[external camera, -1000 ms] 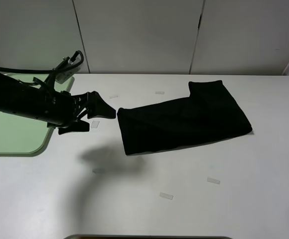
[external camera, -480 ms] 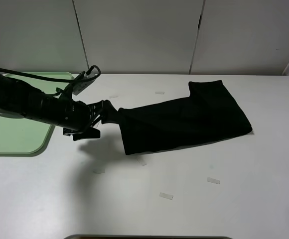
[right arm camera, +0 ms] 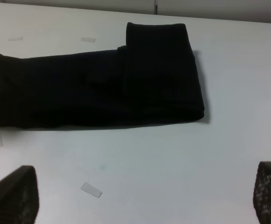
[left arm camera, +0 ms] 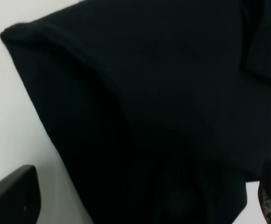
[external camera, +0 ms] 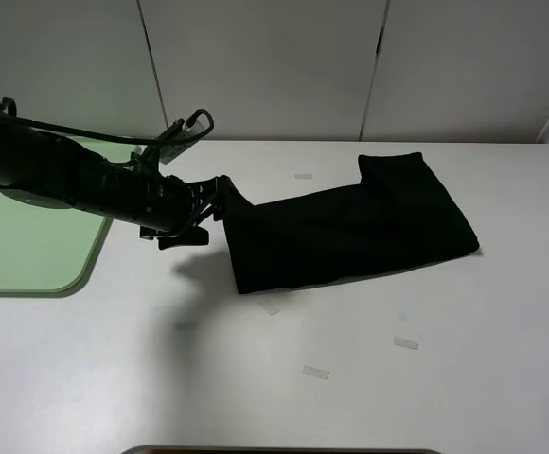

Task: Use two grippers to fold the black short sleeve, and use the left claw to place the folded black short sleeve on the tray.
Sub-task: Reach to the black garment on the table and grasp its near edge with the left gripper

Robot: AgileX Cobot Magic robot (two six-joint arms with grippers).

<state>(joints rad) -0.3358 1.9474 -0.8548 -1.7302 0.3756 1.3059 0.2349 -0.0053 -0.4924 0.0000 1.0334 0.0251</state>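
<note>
Toward three o'clock on the white table (external camera: 398, 378) lies the folded black cotton short sleeve (external camera: 350, 227); the left black claw (external camera: 210, 210), spread wide and unclenched, straddles its nine-o'clock end, near the pale green plastic tray (external camera: 28, 255).

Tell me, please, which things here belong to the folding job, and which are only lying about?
Belong to the job:
black short sleeve
tray
left claw
right gripper

Only lying about:
paper scraps on the table
</note>
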